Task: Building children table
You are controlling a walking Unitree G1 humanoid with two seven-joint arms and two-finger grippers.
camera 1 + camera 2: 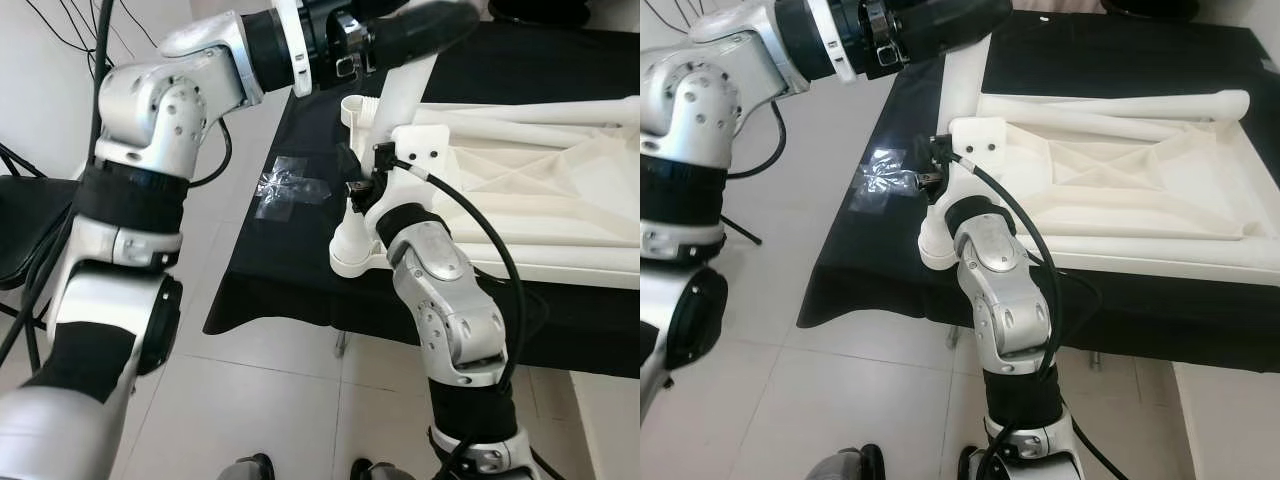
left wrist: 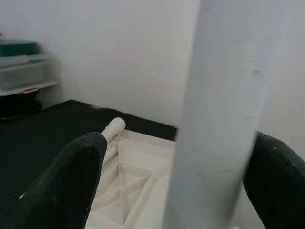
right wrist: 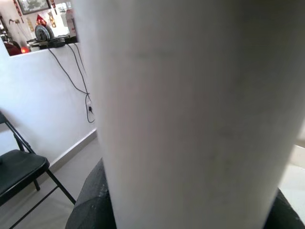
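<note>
At the far left, a black folding chair [image 3: 21, 174] is seen against a white wall, with cables hanging down it. A desk [image 1: 290, 275] draped in black cloth is seen ahead, with crossed strips of clear tape stuck near its left edge. The left pincer [image 1: 420, 25] is held high over the left part of the desk, and its black fingers [image 2: 71, 181] are seen on either side of a white table leg [image 1: 400, 85], with a gap beside it. The leg slants down toward the near left corner of the upturned white tabletop [image 1: 540, 190]. The tabletop lies ribbed side up on the desk, reaching from near the left edge toward the right edge, with a second white leg [image 1: 1120, 108] laid along its far side. The right pincer [image 1: 362, 190] is placed at the near left corner of the tabletop, just above a white round foot [image 1: 352, 250] at the desk's front edge. In the right wrist view a white tube [image 3: 190, 114] is seen close up between black finger pads [image 3: 93, 205], so the pincer is closed around it.
</note>
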